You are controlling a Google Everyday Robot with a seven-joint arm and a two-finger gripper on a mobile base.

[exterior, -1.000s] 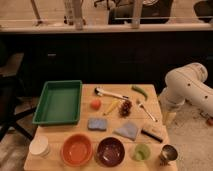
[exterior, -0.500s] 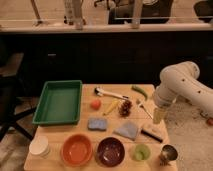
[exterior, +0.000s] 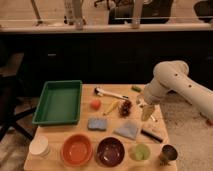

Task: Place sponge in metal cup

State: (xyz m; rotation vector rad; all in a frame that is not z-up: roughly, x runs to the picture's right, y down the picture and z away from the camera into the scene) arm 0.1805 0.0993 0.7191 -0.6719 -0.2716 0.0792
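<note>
The sponge (exterior: 97,123), a small flat blue-grey pad, lies in the middle of the wooden table (exterior: 60,131), just left of a paler folded cloth (exterior: 127,130). The metal cup (exterior: 169,153) stands upright at the table's front right corner, dark inside. My gripper (exterior: 146,112) hangs from the white arm (exterior: 172,80) over the right part of the table, pointing down. It is to the right of the sponge and behind the cup. The gripper is open and holds nothing.
A green tray (exterior: 59,101) sits at the back left. Along the front stand a white paper cup (exterior: 40,146), an orange bowl (exterior: 76,150), a maroon bowl (exterior: 110,151) and a light green cup (exterior: 140,151). A brush block (exterior: 151,134), a banana (exterior: 111,107) and an orange ball (exterior: 95,104) lie nearby.
The arm has swung left from beyond the table's right edge, and the gripper now hangs over the table's right part. Nothing on the table has moved.
</note>
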